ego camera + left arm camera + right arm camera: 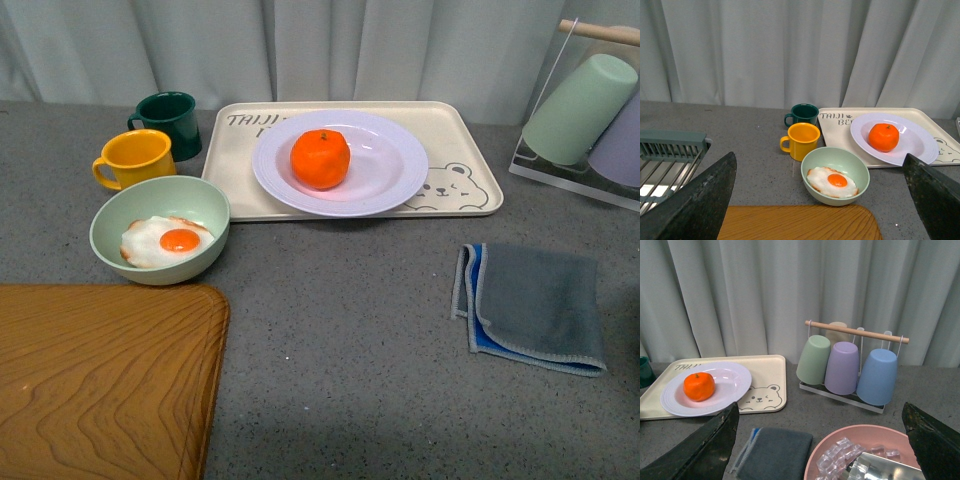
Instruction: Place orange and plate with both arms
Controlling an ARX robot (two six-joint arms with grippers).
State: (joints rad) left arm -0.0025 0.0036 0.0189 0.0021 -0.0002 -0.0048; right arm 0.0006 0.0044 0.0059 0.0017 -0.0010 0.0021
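Note:
The orange sits in the middle of the white plate, which rests on the beige bear tray at the back of the table. Both also show in the left wrist view, the orange on the plate, and in the right wrist view, the orange on the plate. Only the tip of my right gripper shows at the right edge of the front view. My left gripper is open and empty, pointing forward towards the green bowl. My right gripper is open and empty, above the cloth and pink bowl.
A pale green bowl with a fried egg, a yellow mug and a dark green mug stand left of the tray. A wooden board lies front left, a grey cloth right. A cup rack, pink ice bowl and dish rack show too.

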